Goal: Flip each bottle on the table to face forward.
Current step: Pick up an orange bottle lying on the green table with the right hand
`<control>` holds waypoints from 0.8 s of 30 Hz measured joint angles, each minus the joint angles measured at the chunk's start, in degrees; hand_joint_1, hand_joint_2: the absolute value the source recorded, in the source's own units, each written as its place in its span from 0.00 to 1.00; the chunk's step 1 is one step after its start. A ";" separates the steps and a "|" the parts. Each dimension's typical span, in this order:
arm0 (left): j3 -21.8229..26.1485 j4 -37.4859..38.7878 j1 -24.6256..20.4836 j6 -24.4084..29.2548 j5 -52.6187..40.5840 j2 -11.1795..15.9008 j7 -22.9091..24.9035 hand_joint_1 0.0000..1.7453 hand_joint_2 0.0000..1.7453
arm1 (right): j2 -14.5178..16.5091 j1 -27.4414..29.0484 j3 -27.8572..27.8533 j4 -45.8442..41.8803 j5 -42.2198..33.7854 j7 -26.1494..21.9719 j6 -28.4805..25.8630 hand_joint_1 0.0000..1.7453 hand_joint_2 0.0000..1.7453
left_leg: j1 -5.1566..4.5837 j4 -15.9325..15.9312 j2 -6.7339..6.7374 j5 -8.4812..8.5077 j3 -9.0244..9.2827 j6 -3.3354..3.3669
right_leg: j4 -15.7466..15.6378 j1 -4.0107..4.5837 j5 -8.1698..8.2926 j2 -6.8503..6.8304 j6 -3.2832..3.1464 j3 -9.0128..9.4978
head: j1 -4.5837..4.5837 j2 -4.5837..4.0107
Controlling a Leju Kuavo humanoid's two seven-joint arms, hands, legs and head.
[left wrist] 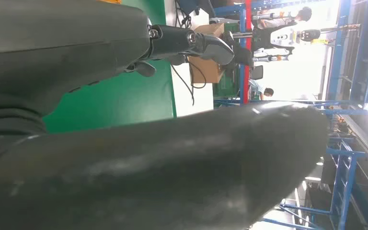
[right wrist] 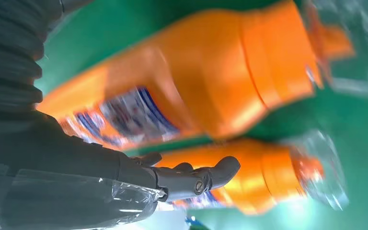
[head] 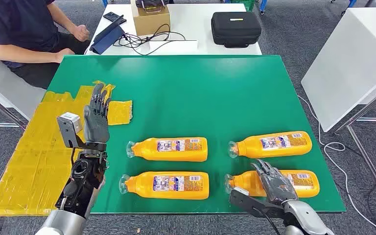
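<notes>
One green table (head: 186, 93) holds four orange bottles lying on their sides in two rows, caps pointing left. Over the near right bottle (head: 301, 182) hovers the robot's right hand (head: 274, 183), fingers spread, gripping nothing. Raised upright near the yellow tape (head: 120, 111), the left hand (head: 97, 117) has straight fingers and holds nothing.

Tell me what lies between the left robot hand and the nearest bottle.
Head view: only bare green table between the left robot hand and the far-left bottle.
</notes>
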 joint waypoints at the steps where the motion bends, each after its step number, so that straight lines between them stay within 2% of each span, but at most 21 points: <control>1: 0.00 0.07 -0.01 -0.04 0.12 0.00 -0.05 0.00 0.00 | 0.06 0.27 -0.23 -0.16 0.21 0.01 0.18 0.00 1.00 | 0.00 0.00 0.00 0.00 0.00 0.00 | 0.00 0.00 0.00 0.00 0.00 0.00 | 0.00 0.00; 14: -0.01 0.47 -0.14 -0.39 1.43 -0.18 -0.11 0.00 0.00 | 0.10 2.69 -6.71 -1.23 3.01 -2.47 1.62 0.00 1.00 | -0.01 0.00 0.02 0.00 0.01 0.00 | 0.00 -0.03 0.00 0.00 0.00 0.02 | -0.02 0.00; 20: 0.00 0.33 0.42 0.16 2.15 -0.29 0.28 0.00 0.00 | -3.93 0.42 -10.30 3.61 2.13 -6.12 0.12 0.00 1.00 | -0.03 0.00 0.02 -0.01 0.00 0.01 | 0.00 -0.04 0.00 0.00 0.00 0.04 | 0.00 0.00; 24: 0.00 0.30 0.81 0.21 2.43 -0.71 0.33 0.00 0.00 | -4.74 -1.97 -11.95 7.48 3.09 -6.55 -0.82 0.00 1.00 | -0.03 0.01 0.03 -0.01 0.02 0.01 | -0.01 -0.02 0.01 0.01 0.00 0.06 | -0.01 0.00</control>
